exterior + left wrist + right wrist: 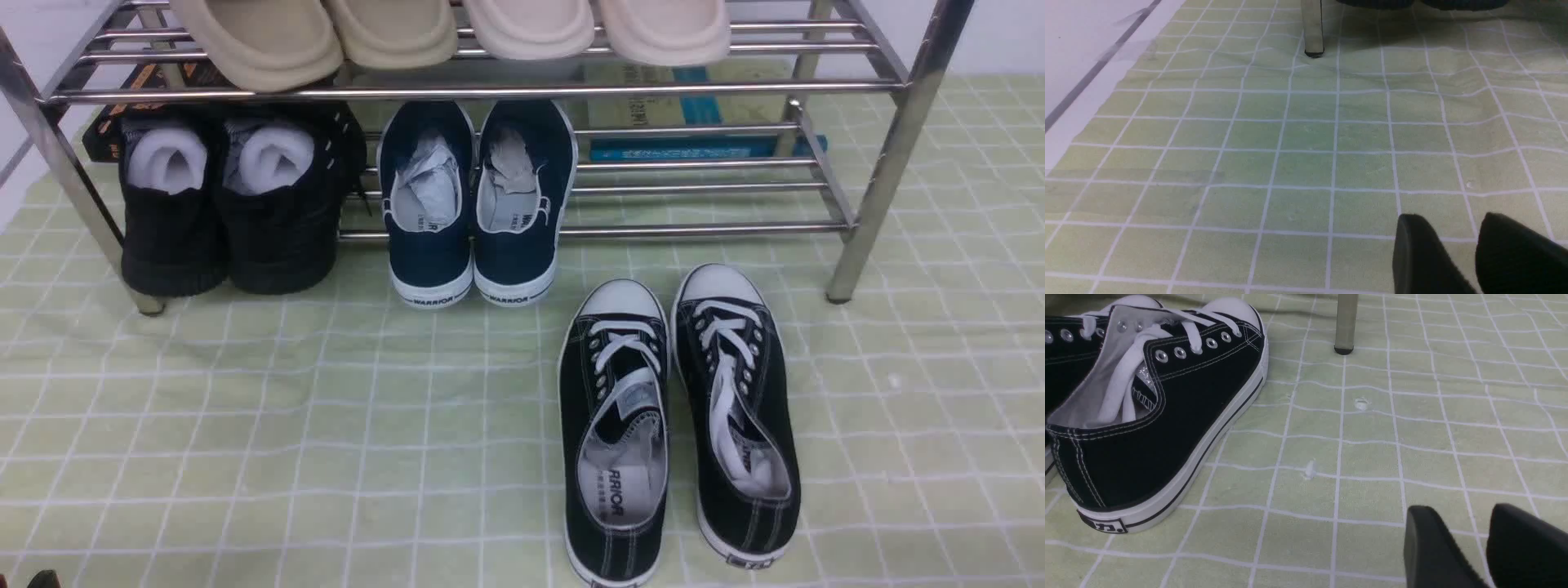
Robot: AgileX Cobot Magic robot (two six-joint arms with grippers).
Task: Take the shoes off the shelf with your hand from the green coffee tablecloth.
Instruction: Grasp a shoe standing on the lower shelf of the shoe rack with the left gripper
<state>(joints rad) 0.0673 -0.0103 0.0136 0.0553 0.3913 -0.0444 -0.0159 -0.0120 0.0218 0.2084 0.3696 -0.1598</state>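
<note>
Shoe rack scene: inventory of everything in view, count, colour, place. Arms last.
rack: one, chrome, standing on the cloth
cloth: one, pale green, white grid, under everything
slip-on shoes: two, navy, lower tier
black shoes: two, lower tier, left of the navy pair
clog-like shoes: four, two tan, two pinkish, upper tier
lace-up sneakers: two, black, white toes, on the cloth in front
printed items: count unclear, black, yellow-green, blue, behind the lower rods
left gripper: one, black, jaws apart
right gripper: one, black, jaws apart

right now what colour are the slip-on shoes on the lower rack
Navy blue slip-on shoes, with white soles; the front view shows them best.
</note>
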